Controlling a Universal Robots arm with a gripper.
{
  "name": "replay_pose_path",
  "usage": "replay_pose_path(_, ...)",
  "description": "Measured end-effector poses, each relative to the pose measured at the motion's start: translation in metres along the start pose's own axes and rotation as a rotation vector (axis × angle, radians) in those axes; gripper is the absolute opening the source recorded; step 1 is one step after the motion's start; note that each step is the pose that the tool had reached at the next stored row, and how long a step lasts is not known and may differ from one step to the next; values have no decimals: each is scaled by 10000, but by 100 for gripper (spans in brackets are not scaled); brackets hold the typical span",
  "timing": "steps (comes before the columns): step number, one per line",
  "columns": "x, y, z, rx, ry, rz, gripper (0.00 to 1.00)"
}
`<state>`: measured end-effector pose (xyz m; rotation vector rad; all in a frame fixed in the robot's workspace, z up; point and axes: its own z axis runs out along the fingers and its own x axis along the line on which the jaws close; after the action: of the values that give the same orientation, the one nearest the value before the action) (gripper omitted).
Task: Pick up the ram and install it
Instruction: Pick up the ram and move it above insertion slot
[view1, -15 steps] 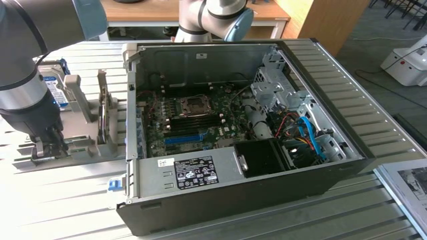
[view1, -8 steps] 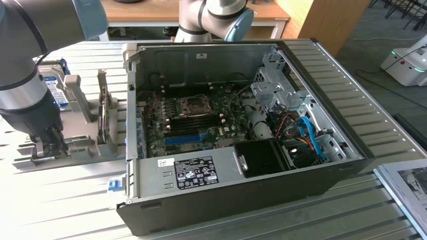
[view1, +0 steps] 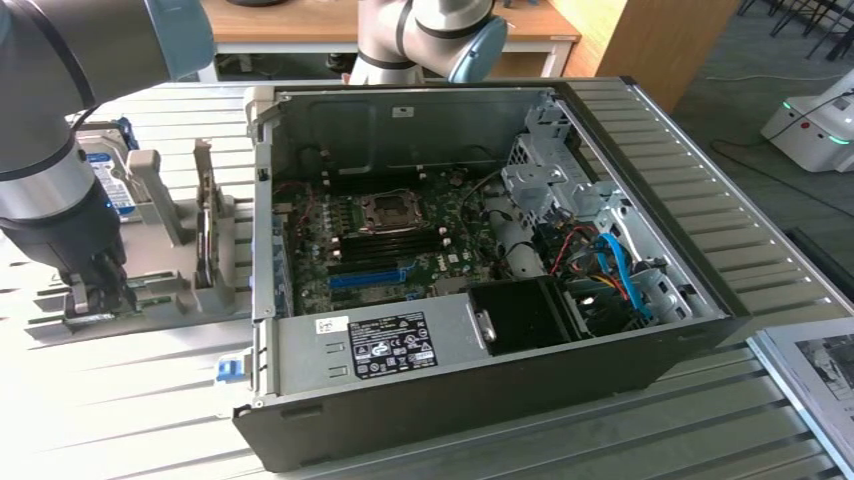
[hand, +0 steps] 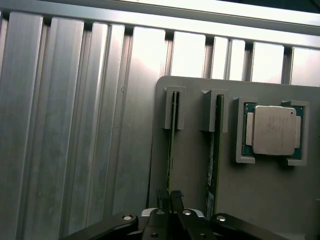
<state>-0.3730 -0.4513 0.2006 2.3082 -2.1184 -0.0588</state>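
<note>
From where I stand in the exterior view, the black two-fingered gripper (view1: 107, 303) on the grey arm hangs low over a pale grey plastic parts holder (view1: 167, 297). The holder sits on the ribbed aluminium table (view1: 134, 410) at about nine o'clock from the open black computer case (view1: 534, 330), so the green motherboard (view1: 400, 250) inside the case lies off at roughly three o'clock from the tool. In the wrist view, the gripper (hand: 169, 197) is right over the middle of the ram (hand: 172, 145), a long, thin green circuit-board stick standing on its edge in the holder (hand: 192, 165). The stick's long axis runs straight away from the tool to a small slotted grey post at its far end. A second green stick (hand: 214, 145) stands parallel just beside the first one. It is between the first stick and the square silver processor chip (hand: 272, 130), which rests in its own pocket. The tool is lined up with the first stick, not the second. I cannot tell from here whether it has actually clamped onto the board.
</note>
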Motion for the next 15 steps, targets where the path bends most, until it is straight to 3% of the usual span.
replay_pose_path(1, 0, 0, 0, 0, 0, -1, 12)
replay_pose_path(15, -1, 2, -54, -1, 0, 0, 12)
